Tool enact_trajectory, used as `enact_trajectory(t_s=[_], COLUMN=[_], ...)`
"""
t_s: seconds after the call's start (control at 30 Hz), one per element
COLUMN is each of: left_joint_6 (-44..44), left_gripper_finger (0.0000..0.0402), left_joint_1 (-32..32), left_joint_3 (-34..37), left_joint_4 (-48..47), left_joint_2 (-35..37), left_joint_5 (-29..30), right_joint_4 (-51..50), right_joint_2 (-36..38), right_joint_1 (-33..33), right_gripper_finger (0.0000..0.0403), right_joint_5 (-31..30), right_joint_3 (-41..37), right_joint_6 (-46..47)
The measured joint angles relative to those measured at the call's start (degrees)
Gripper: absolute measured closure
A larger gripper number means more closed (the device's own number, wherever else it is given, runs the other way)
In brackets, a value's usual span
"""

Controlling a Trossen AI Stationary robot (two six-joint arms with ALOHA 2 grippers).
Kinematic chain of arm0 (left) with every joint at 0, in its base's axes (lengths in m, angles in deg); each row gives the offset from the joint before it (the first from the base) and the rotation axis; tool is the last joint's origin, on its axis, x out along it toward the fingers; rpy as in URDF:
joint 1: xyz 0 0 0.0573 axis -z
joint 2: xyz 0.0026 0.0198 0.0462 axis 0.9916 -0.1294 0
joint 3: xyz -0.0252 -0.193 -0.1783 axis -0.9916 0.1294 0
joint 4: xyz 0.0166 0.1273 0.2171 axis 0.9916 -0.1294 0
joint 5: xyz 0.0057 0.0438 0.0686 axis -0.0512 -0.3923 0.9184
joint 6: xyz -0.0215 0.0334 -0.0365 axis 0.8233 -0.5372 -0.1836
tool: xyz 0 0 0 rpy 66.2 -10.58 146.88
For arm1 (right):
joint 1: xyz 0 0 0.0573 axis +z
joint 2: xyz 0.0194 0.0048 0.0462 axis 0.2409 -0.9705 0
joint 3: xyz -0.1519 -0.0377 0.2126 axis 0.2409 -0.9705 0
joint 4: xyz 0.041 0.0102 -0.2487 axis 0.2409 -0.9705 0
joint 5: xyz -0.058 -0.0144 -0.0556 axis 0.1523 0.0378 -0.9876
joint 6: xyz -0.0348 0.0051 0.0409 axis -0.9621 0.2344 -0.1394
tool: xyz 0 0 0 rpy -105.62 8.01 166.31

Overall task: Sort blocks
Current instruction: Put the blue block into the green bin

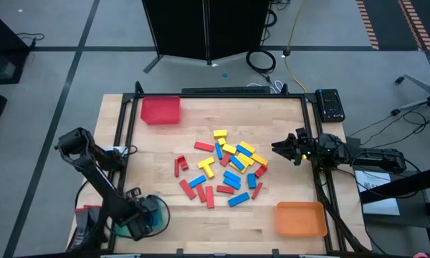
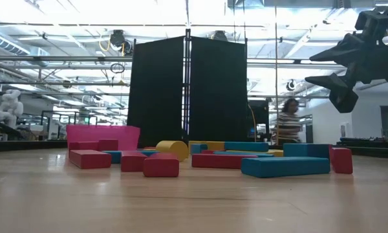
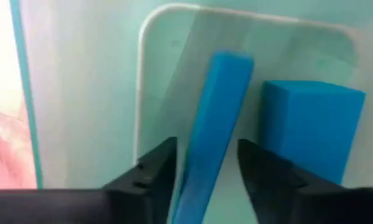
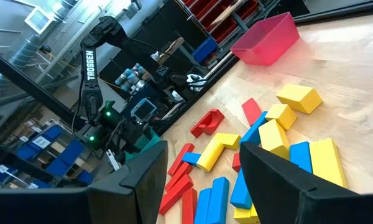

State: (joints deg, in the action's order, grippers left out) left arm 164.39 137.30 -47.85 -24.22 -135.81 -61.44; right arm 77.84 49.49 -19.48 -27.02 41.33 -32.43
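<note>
Many blocks (image 1: pixel 226 170): loose heap mid-tabletop, some overlapping.
High view: left gripper (image 1: pixel 145 215) over green tray (image 1: pixel 158 206), near-left corner; right gripper (image 1: pixel 287 148) hovers by right edge.
Low view: bars look rigid, light, flat-sided.
Left wrist view: jaws apart around blue bar (image 3: pixel 216 118), barely loose.
Right wrist view: jaws apart, empty; best hold looks to be across a bar's narrow width.

Left hand (image 3: pixel 205 171) parted; right hand (image 4: pixel 202 180) open — raised

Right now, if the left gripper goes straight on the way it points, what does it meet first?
The left gripper points down into the green tray. The blue block between its open fingers comes first, then probably the tray floor behind it; depth is unclear.
</note>
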Motion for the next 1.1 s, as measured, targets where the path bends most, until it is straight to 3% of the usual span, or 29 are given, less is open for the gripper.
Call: enact_trajectory(t_s=[0.23,0.67,0.8,0.93,1.1], left_joint_6=[0.0,2.2,2.6,-3.0,-10.0], left_gripper_finger=[0.0138,0.013,0.013,0.013,0.013], left_joint_1=[-2.1,-8.6,-12.1,-18.2,-29.0], left_joint_3=[0.0,-3.8,-7.5,-12.5,-15.3], left_joint_4=[0.0,-7.8,-8.6,-10.3,-8.8], left_joint_2=[2.8,20.5,24.3,25.2,24.1], left_joint_5=[-1.5,0.1,10.2,21.8,24.8], right_joint_4=[0.1,0.5,0.5,0.5,0.5], right_joint_2=[0.0,0.0,0.0,0.0,0.0], right_joint_1=[0.0,0.0,0.0,0.0,0.0], right_gripper_finger=[0.0204,0.0204,0.0204,0.0204,0.0204], right_joint_5=[0.8,3.0,3.0,3.0,3.0], right_joint_3=[0.0,0.0,0.0,0.0,0.0], right_joint_6=[-0.1,-1.3,-2.4,-2.4,-2.4])
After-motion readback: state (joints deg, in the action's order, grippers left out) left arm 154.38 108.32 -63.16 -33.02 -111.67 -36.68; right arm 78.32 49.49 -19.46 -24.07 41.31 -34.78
